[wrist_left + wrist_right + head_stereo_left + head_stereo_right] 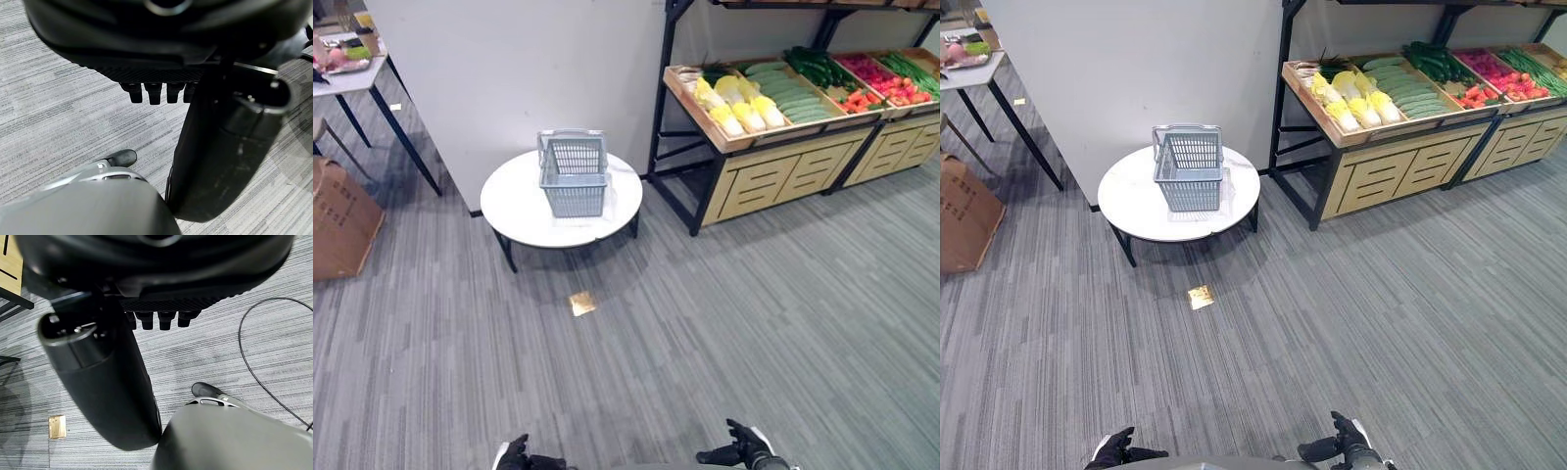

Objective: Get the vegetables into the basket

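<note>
Both the left hand (516,454) and right hand (741,452) hung low with fingers relaxed and empty, well apart from the basket (574,173) on the round worktop (514,208), so the approach should first close on the basket.

One basket (574,174), one round table (521,211), one cardboard box (340,220), two hands

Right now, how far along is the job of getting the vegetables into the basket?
Nothing looks done: the grey basket stands empty on the round white table. Nothing is in hand: the left hand and right hand hang low, fingers relaxed, holding nothing. Everything is left: the cabbages and cucumbers lie in the wooden stand's bins.
</note>
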You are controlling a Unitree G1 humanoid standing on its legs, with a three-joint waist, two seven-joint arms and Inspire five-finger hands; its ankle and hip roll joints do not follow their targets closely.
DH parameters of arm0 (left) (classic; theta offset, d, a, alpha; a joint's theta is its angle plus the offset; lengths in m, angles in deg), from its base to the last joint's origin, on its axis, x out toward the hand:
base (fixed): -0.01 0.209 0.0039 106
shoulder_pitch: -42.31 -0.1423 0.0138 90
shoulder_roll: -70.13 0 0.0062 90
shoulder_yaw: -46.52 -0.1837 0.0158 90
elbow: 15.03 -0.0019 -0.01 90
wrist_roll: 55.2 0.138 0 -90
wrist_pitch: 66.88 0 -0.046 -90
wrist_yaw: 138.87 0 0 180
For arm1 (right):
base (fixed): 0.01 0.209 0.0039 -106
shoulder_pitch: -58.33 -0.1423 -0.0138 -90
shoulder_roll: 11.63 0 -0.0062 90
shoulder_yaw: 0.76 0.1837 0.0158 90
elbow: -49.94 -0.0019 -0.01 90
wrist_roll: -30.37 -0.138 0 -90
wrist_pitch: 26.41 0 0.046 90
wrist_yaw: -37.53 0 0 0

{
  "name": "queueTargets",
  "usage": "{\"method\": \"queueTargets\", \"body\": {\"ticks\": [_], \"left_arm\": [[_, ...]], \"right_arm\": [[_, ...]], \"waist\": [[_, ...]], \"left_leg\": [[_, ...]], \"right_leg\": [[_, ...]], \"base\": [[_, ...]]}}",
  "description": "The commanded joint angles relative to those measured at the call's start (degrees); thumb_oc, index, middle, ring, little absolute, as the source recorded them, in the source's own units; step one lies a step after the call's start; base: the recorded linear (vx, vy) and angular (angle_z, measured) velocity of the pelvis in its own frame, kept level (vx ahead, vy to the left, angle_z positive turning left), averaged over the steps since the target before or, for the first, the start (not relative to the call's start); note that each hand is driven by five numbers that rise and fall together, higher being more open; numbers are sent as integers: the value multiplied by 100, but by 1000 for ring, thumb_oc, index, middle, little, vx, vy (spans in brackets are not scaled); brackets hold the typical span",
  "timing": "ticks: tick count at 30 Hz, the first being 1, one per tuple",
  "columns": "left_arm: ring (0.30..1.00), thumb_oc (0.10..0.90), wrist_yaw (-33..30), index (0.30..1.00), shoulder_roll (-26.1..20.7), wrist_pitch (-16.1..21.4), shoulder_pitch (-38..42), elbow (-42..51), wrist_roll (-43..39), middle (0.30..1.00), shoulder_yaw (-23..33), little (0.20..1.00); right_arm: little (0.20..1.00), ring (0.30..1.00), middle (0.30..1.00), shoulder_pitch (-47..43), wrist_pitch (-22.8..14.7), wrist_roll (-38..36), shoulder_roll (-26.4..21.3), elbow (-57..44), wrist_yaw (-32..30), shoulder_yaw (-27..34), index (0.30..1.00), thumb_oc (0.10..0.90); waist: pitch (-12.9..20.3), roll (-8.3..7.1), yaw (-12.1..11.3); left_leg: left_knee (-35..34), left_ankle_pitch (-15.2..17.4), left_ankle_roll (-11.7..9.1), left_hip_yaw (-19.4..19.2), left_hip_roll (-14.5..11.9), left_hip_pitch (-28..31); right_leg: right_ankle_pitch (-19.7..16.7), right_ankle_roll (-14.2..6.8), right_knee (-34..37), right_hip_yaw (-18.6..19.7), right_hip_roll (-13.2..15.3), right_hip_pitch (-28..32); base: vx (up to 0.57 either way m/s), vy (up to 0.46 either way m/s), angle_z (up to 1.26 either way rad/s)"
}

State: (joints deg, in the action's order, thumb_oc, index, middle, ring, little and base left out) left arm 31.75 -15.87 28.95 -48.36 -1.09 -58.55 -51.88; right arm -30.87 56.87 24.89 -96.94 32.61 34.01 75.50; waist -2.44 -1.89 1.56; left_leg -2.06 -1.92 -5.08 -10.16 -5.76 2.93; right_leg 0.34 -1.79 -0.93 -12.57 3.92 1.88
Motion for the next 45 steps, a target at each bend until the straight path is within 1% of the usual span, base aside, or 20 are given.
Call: {"method": "queueTargets", "body": {"ticks": [1, 12, 26, 31, 34, 37, 40, 41, 42, 44, 45], "left_arm": [[1000, 900, -44, 1000, 15, -26, -141, -68, 141, 1000, -128, 1000], [1000, 900, -34, 1000, 58, -16, -136, -159, 60, 1000, -88, 1000], [1000, 900, -32, 1000, 88, -28, -153, -217, 40, 1000, -103, 1000], [1000, 900, -47, 1000, 70, -41, -94, -193, 49, 1000, -144, 1000], [1000, 900, -84, 1000, 66, -33, -18, -133, -18, 1000, -176, 1000], [1000, 900, -101, 1000, 80, -43, 22, -124, -97, 1000, -147, 1000], [1000, 900, -164, 1000, 76, -34, 76, -72, -232, 1000, -97, 1000], [1000, 900, -222, 1000, 76, -11, 177, 1, -284, 1000, -120, 1000], [1000, 900, -222, 1000, 76, -11, 179, 1, -284, 1000, -120, 1000], [1000, 900, -214, 1000, 85, 22, 220, 89, -345, 1000, -137, 1000], [1000, 900, -224, 1000, 95, 45, 250, 123, -422, 1000, -124, 1000]], "right_arm": [[1000, 1000, 1000, 51, 53, -66, -55, 276, -5, -163, 1000, 900], [1000, 1000, 1000, 15, 27, -15, -57, 277, -31, -201, 1000, 900], [1000, 1000, 1000, -12, 20, -36, -81, 270, -110, -158, 1000, 900], [1000, 1000, 1000, -71, 26, -58, -113, 259, -138, -130, 1000, 900], [1000, 1000, 1000, -140, 26, -91, -153, 223, -180, -120, 1000, 900], [1000, 1000, 1000, -159, 28, -47, -187, 174, -217, -137, 1000, 900], [1000, 1000, 1000, -229, 19, -53, -228, 142, -277, -140, 1000, 900], [1000, 1000, 1000, -281, 18, -20, -270, 120, -333, -194, 1000, 900], [1000, 1000, 1000, -283, 18, -20, -270, 120, -333, -194, 1000, 900], [1000, 1000, 1000, -310, 19, 17, -310, 115, -353, -205, 1000, 900], [1000, 1000, 1000, -330, 20, 30, -344, 112, -363, -196, 1000, 900]], "waist": [[-116, -80, -14], [-118, -98, -24], [-166, -99, 10], [-224, -93, 29], [-308, -74, 36], [-353, -62, 27], [-491, -72, 22], [-661, -92, 14], [-660, -91, 20], [-738, -99, 21], [-808, -108, -19]], "left_leg": [[-294, 78, -33, 125, -97, 245], [-294, 52, -54, 104, -162, 259], [-294, 63, -57, 94, -177, 254], [-294, 49, -51, 150, -195, 243], [-294, 7, -50, 200, -241, 188], [-294, -62, -51, 211, -274, 162], [148, 40, -59, 252, -310, -50], [703, 22, -115, 399, -329, -418], [713, 25, -116, 407, -329, -429], [1384, -35, -193, 584, -272, -758], [1654, -120, -224, 715, -194, -894]], "right_leg": [[-420, -721, 593, 436, 401, 179], [-397, -703, 593, 447, 330, 166], [-397, -691, 593, 469, 308, 155], [-363, -643, 548, 433, 271, 172], [-266, -592, 317, 427, 233, -2], [-225, -562, 265, 426, 200, -56], [-122, -487, 68, 473, 192, -142], [-69, -387, -15, 485, 178, -212], [-69, -387, -15, 478, 178, -214], [-19, -305, -50, 467, 166, -202], [0, -281, -73, 476, 172, -183]], "base": [[0, 0, 0], [0, -3, 0], [0, 0, 0], [0, 0, 0], [-8, -11, 0], [26, -66, 0], [-21, -115, 1], [-61, -140, 8], [-40, -152, 17], [16, -93, 13], [23, -64, 12]]}}
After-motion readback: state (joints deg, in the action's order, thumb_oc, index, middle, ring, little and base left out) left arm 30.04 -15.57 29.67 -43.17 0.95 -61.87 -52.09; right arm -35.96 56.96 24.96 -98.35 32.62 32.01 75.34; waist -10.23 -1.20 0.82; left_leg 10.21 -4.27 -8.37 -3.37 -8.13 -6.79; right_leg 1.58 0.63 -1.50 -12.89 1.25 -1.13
